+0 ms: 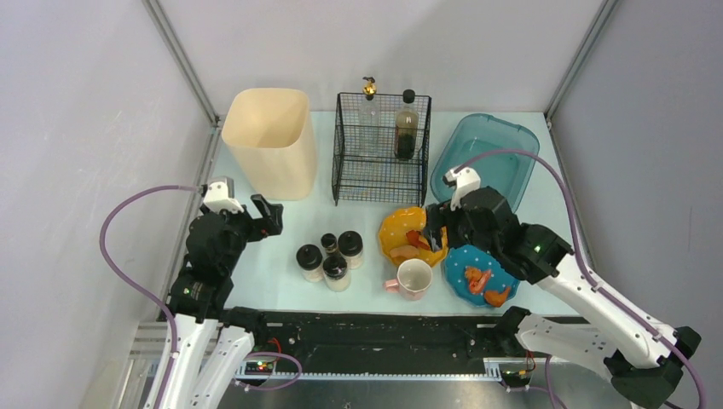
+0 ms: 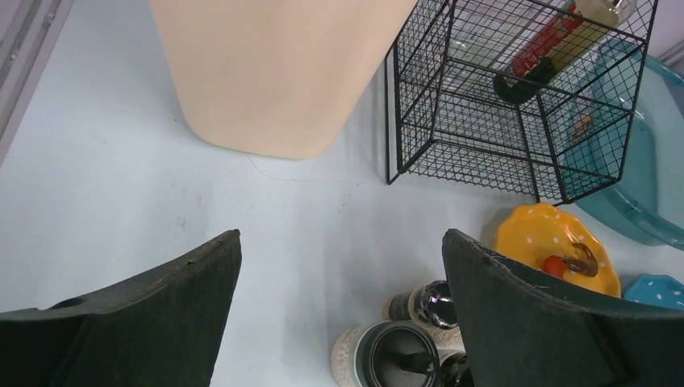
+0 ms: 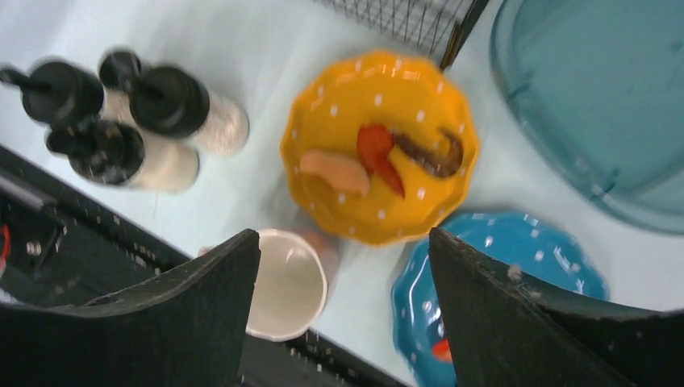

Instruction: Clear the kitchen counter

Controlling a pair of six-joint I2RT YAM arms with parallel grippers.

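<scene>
The kitchen counter (image 1: 362, 217) is pale mint-blue with a black front rail. On it are a yellow dotted plate (image 1: 401, 232) with food scraps, a blue dotted plate (image 1: 477, 277) with orange scraps, a pink mug (image 1: 413, 278) and several black-capped shakers (image 1: 331, 256). My right gripper (image 3: 344, 246) hangs open above the gap between mug (image 3: 282, 282), yellow plate (image 3: 379, 145) and blue plate (image 3: 500, 274), holding nothing. My left gripper (image 2: 341, 250) is open over bare counter at the left, with the shakers (image 2: 395, 355) by its right finger.
A beige bin (image 1: 269, 141) stands at the back left. A black wire rack (image 1: 381, 149) holding two bottles is at the back middle. A translucent teal tub (image 1: 486, 158) lies at the back right. Grey walls close in both sides.
</scene>
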